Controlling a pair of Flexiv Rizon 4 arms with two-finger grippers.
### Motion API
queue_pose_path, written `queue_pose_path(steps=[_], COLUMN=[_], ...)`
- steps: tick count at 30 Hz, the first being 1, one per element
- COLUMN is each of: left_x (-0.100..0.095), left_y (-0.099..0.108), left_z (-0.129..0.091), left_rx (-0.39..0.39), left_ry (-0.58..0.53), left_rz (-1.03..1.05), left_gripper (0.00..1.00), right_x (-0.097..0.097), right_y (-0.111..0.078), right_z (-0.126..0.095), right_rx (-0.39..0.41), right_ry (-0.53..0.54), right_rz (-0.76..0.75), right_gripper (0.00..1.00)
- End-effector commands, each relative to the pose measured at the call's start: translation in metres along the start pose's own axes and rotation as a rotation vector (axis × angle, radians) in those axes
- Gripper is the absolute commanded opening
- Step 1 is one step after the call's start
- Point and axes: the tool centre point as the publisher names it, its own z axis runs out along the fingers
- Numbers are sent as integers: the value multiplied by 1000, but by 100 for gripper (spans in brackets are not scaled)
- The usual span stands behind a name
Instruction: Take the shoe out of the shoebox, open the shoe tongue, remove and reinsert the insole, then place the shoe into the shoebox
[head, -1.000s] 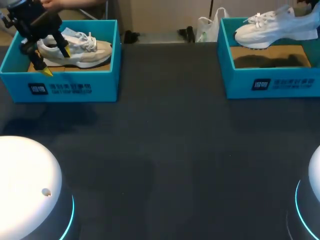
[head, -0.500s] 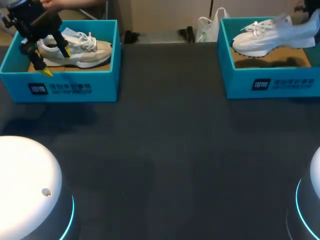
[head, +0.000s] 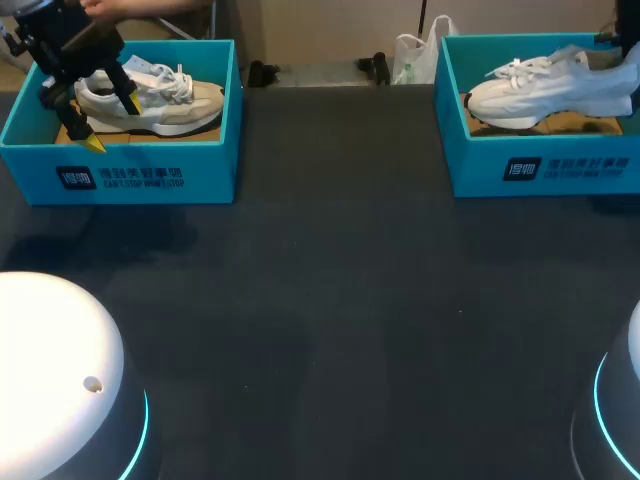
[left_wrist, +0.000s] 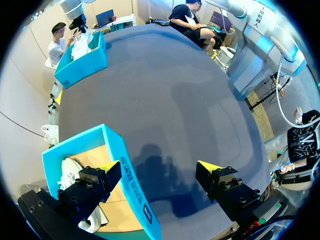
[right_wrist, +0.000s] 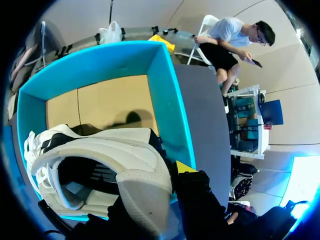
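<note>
A white shoe (head: 545, 85) hangs low in the right teal shoebox (head: 540, 170), toe pointing left. My right gripper (right_wrist: 155, 189) is shut on its heel collar, and one yellow tip shows beside the heel in the right wrist view. The white shoe (right_wrist: 115, 155) there fills the space over the box's cardboard floor (right_wrist: 110, 100). A beige shoe (head: 160, 100) lies in the left teal shoebox (head: 140, 175). My left gripper (head: 112, 122) hangs open over that box's left end. In the left wrist view the left gripper (left_wrist: 157, 170) straddles the box's front wall (left_wrist: 132, 185), touching nothing.
The two boxes stand at the table's far left and far right corners. Dark table top (head: 330, 300) stretches between and in front of them. A person's hand (head: 105, 8) shows behind my left arm at the far edge.
My right gripper has lowered the white shoe from above the right box down into it. The left arm has not moved.
</note>
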Motion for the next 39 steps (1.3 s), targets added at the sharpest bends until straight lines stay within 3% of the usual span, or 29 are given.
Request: queue_pose_path(steps=[1,14,23,39], left_x=[1,1,1,1], left_y=[0,0,0,0], left_z=[0,0,0,0], left_rx=[-3,-3,-3,-3], left_ry=[-1,-1,-1,-1], left_rz=[1,1,1,1], left_gripper=[100,100,100,100], right_x=[-3,-5,-11,-10], right_y=[-9,-8,-6,-26], right_z=[3,4,35,53], right_rx=[-21,-12,-16,-32], right_ry=[5,17,124,103], right_rz=[3,14,22,-7], right_gripper=[0,0,0,0])
